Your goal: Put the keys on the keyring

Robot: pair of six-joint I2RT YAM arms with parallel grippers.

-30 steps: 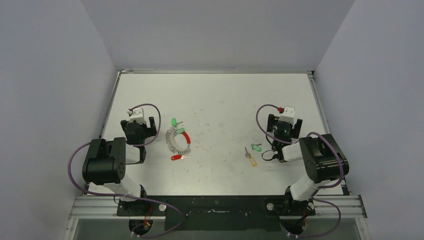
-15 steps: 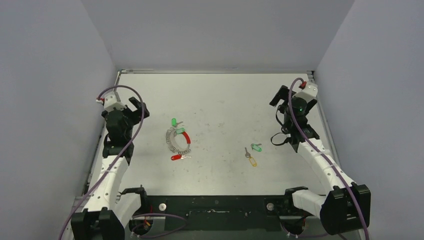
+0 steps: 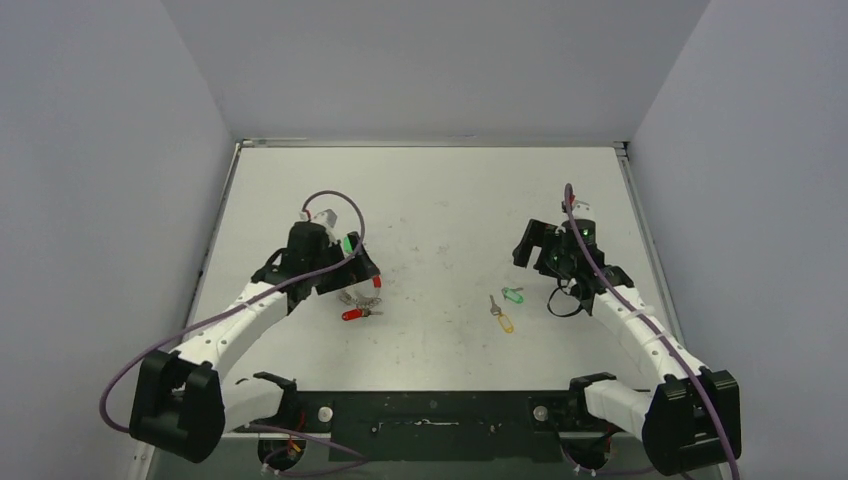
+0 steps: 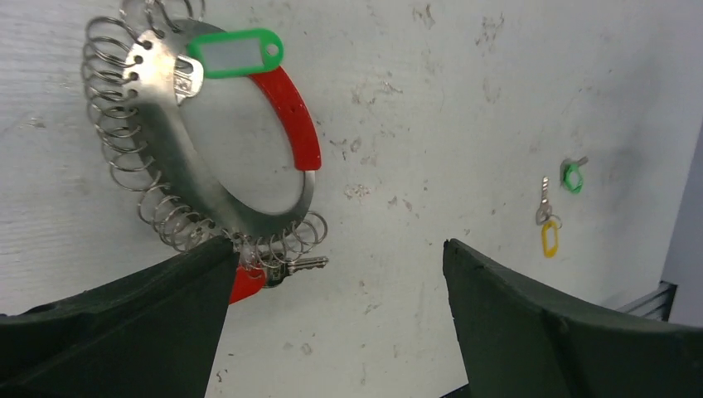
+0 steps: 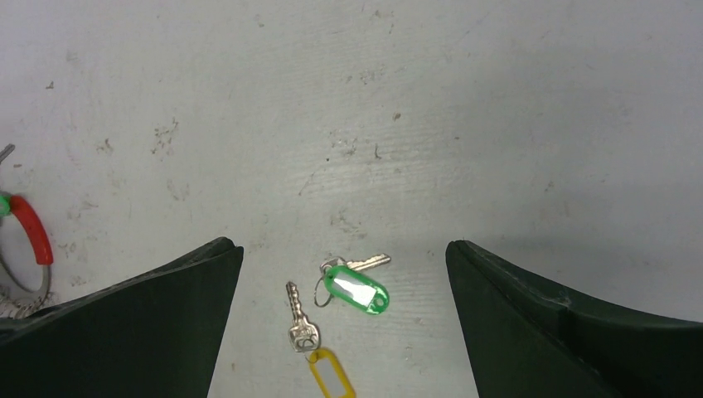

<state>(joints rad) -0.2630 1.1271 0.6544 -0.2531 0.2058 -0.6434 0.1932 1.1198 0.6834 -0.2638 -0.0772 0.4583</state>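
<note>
Jaws on both arms gape wide, gripping nothing. The left gripper (image 4: pixel 338 249) hangs over the keyring (image 4: pixel 292 108), left of the worktop's (image 3: pixel 440 190) middle; the right gripper (image 5: pixel 344 249) hangs behind the loose green key (image 5: pixel 355 287) and yellow key (image 5: pixel 330 369), nearer the right edge. Best pinch one key's plastic head squarely.

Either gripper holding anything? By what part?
Nothing held: the left gripper is open over the keyring; the right gripper is open behind the loose green key and yellow key.
</note>
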